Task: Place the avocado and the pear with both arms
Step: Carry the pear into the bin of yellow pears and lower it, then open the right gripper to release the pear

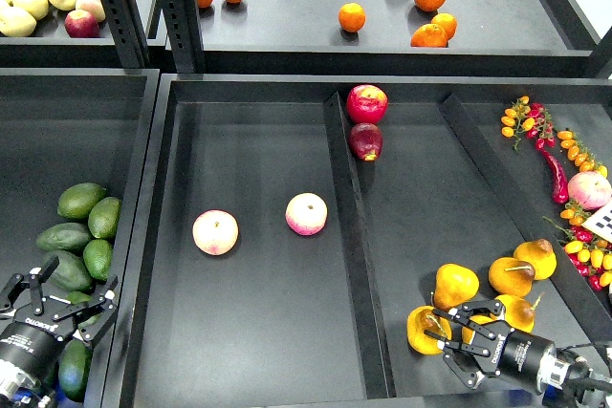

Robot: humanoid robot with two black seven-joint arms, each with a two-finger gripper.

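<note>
Several dark green avocados (pixel 80 200) lie in a pile in the left bin. My left gripper (pixel 60 293) is open and empty right over the lower avocados of the pile, with one avocado (pixel 74 367) beside its wrist. Several yellow-orange pears lie at the front right of the big tray. My right gripper (pixel 448 339) is open, with its fingertips at the nearest pear (pixel 424 330), which has a brown blotch. I cannot tell whether the fingers touch it. Another pear (pixel 516 311) lies just behind the gripper.
Two pink-yellow peaches (pixel 215 232) lie in the tray's left compartment, left of a divider (pixel 349 236). Two red apples (pixel 366 103) lie at the back of the right one. Chillies and small tomatoes (pixel 574 169) fill the far right. Oranges (pixel 352 17) and apples are on the back shelf.
</note>
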